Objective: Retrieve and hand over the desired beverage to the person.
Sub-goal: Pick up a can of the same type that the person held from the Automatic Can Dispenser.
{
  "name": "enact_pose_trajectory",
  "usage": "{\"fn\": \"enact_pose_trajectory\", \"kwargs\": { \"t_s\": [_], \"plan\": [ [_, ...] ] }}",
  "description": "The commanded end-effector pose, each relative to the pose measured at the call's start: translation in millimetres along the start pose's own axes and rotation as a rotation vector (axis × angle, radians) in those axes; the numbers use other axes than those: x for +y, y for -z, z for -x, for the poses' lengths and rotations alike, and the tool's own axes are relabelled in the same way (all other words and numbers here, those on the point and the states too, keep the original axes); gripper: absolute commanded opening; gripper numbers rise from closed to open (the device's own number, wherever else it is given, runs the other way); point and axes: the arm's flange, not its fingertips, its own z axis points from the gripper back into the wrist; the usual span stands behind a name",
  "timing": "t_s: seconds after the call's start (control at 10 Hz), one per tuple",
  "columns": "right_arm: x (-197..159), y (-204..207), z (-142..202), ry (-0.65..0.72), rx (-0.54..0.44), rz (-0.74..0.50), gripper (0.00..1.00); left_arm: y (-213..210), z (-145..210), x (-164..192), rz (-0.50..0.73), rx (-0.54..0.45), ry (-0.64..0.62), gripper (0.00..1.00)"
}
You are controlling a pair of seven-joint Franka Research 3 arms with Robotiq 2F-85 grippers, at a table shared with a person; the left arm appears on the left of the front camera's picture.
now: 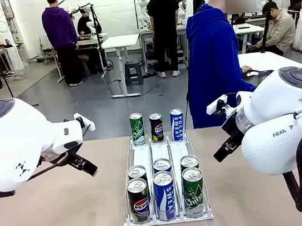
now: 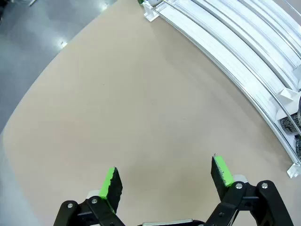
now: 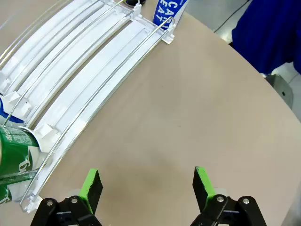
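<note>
A white three-lane rack (image 1: 159,152) holds the beverage cans. At its far end stand a green Chilsung can (image 1: 137,128), a black Pepsi can (image 1: 156,127) and a blue Pocari Sweat can (image 1: 177,124). Several more cans fill the near end, with a Pepsi (image 1: 139,199), a Pocari Sweat (image 1: 164,194) and a Chilsung (image 1: 193,191) in front. The person (image 1: 214,64) in a bright blue hoodie stands beyond the table's far edge. My left gripper (image 2: 164,181) hangs open and empty over bare table left of the rack (image 2: 235,52). My right gripper (image 3: 148,183) is open and empty right of the rack (image 3: 84,66).
My left arm (image 1: 20,142) and right arm (image 1: 275,118) flank the rack. The tan tabletop (image 1: 58,216) is bare on both sides. A green can (image 3: 14,150) lies at the right wrist view's left edge. Other people stand at tables far behind.
</note>
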Motion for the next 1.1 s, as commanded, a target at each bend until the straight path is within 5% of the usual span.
{"fn": "enact_pose_trajectory", "kwargs": {
  "t_s": [0.0, 1.0],
  "plan": [
    [0.0, 0.0, 0.0, 0.0, 0.0, 0.0, 1.0, 0.0, 0.0, 0.0, 0.0, 0.0, 0.0, 1.0],
    [0.0, 0.0, 0.0, 0.0, 0.0, 0.0, 1.0, 0.0, 0.0, 0.0, 0.0, 0.0, 0.0, 1.0]
  ]
}}
